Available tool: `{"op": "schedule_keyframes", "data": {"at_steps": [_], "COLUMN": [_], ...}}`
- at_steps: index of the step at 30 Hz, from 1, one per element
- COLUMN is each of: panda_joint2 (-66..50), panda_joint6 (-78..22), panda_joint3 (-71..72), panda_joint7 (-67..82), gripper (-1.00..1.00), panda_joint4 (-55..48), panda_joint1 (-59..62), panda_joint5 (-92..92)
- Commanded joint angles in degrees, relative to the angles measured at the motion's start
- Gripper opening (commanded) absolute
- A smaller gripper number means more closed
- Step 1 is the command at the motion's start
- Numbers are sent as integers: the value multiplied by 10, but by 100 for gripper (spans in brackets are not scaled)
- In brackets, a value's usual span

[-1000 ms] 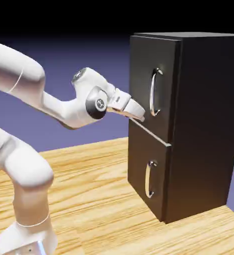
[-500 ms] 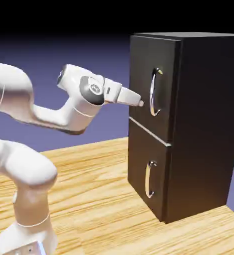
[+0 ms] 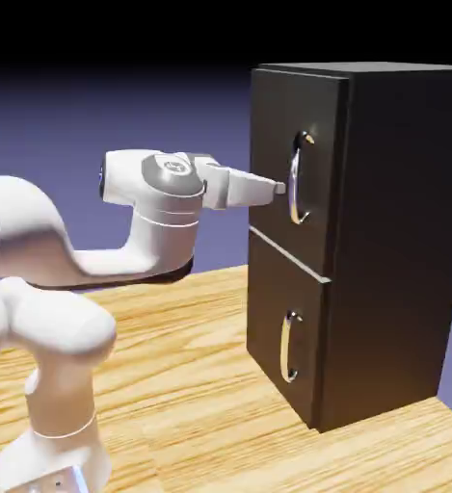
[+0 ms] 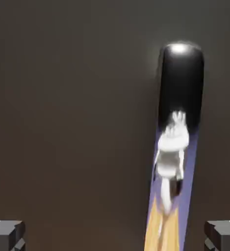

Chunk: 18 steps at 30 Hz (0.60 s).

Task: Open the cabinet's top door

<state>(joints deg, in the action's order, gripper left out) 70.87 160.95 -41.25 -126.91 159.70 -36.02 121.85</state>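
The cabinet [image 3: 364,241] stands at the tabletop's [image 3: 191,385] three o'clock side, its top door [image 3: 297,154] shut flush, so nothing is opened yet. The gripper [image 3: 279,188], fingers [image 4: 6,234] spread wide and empty, points level at the silver handle [image 3: 300,178], just beside it. Grasping and pulling remain.

This is a rendered simulation scene, not a real room. A bare wooden tabletop [image 3: 200,404] with repeating plank grain stands before a flat blue-violet backdrop [image 3: 152,116] that fades to black at the top, with no walls, windows or furnishings. The only things on it are a white robot arm [image 3: 66,260] with smooth, evenly shaded shells and a matte-black cabinet [image 3: 384,241] with clean, sharp edges and mirror-bright handles.
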Motion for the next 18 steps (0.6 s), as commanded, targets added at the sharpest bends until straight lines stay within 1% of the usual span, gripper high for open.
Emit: {"op": "schedule_keyframes", "data": {"at_steps": [1, 5, 6, 12, 13, 14, 18], "panda_joint2": [9, 43, 43, -4, -4, -4, 15], "panda_joint6": [-3, -14, -14, -64, -64, -64, -135], "panda_joint3": [-10, -47, -47, -97, -97, -97, -14], "panda_joint7": [-16, -80, -80, -115, -115, -115, -121], "gripper": [0, 0, 0, 0, -100, -100, -100], "panda_joint4": [-1, -6, -6, -70, -70, -70, -3], "panda_joint1": [-6, -29, -29, -140, -140, -140, -71], "panda_joint5": [25, 121, 121, 183, 183, 183, 118]}}
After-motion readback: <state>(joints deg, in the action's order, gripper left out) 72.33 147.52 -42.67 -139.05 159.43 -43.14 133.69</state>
